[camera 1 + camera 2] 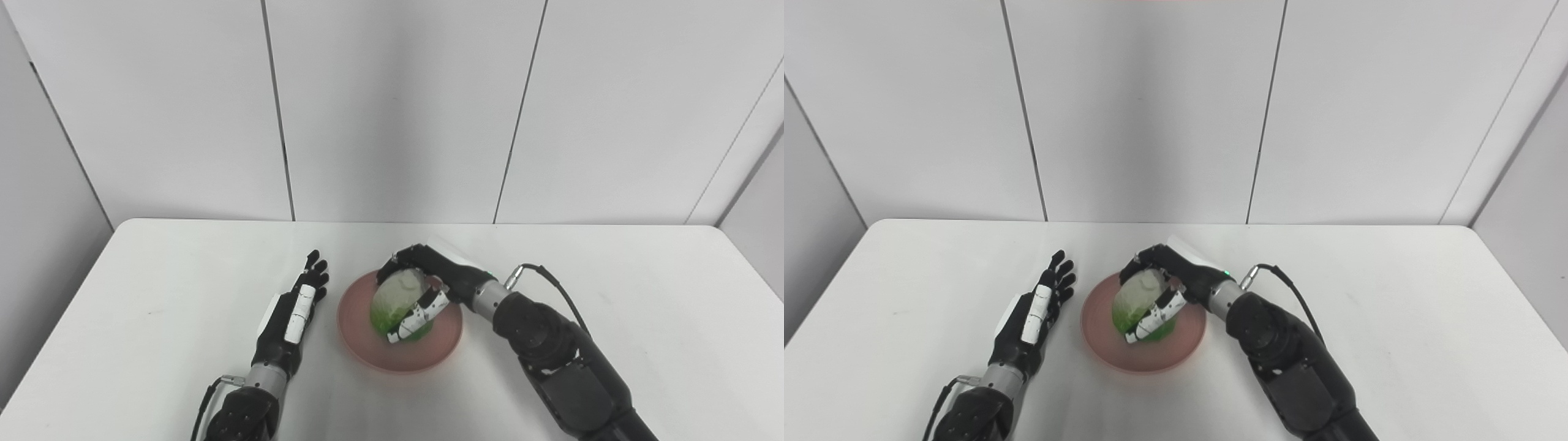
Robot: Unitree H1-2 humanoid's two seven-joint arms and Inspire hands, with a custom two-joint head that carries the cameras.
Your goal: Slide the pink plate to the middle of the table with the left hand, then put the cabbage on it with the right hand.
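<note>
The round pink plate [367, 349] sits near the middle of the white table [643, 318]. The right hand [422, 288] wraps the pale green cabbage [395, 300] over the plate. The left hand [297, 309] lies flat beside the plate, fingers spread.

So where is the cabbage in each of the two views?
Left eye view: the cabbage is just right of centre, on the pink plate.
Right eye view: it is left of centre, on the same plate.
Shared landmark: the right hand, its fingers around it.

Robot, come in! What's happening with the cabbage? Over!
Right hand shut on cabbage, over pink plate. Left hand open beside plate. Nothing in the way.
</note>
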